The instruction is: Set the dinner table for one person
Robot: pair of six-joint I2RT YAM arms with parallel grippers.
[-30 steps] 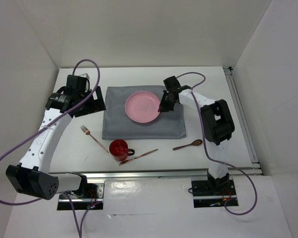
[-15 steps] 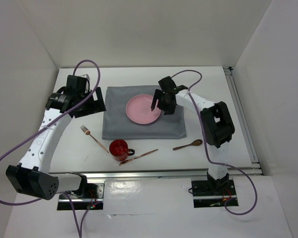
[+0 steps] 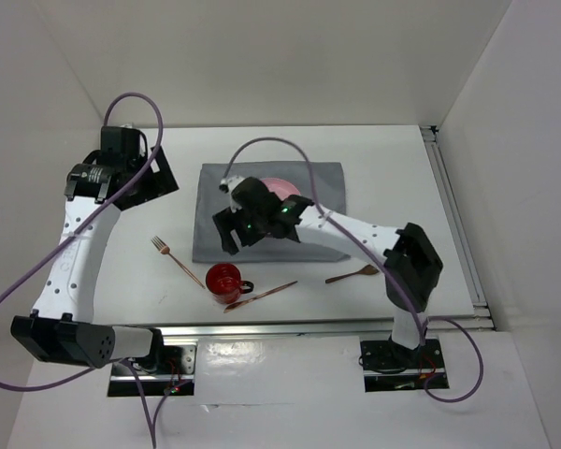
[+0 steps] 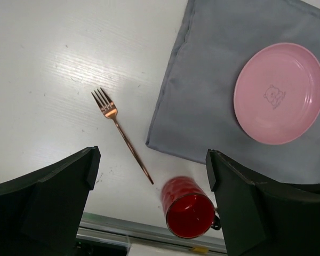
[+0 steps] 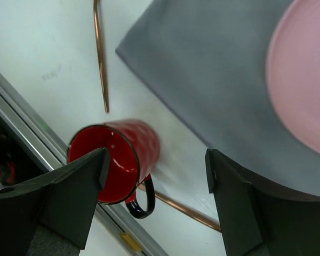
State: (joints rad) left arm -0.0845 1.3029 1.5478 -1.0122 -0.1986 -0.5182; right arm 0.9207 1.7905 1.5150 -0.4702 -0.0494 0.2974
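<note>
The white dinner table [image 3: 402,159] carries a grey placemat [image 3: 215,187] with a pink plate [image 3: 276,184] on it, partly hidden by my right arm. In the left wrist view the plate [image 4: 280,93] lies whole on the placemat [image 4: 213,96]. A red mug [image 3: 223,279] stands upright near the front edge. My right gripper [image 3: 230,229] hangs open over the placemat's front-left corner, above the mug [image 5: 117,160], holding nothing. High over the table's left part, my left gripper [image 3: 150,182] is open and empty.
A copper fork [image 3: 173,254] lies left of the mug, a copper knife [image 3: 262,296] to its right, and a copper spoon [image 3: 355,273] further right. The table's metal front rail [image 3: 290,327] runs just in front of the mug.
My right gripper opened off the plate's right edge and swung left and nearer, to above the mug. The left arm drew back and to the left.
</note>
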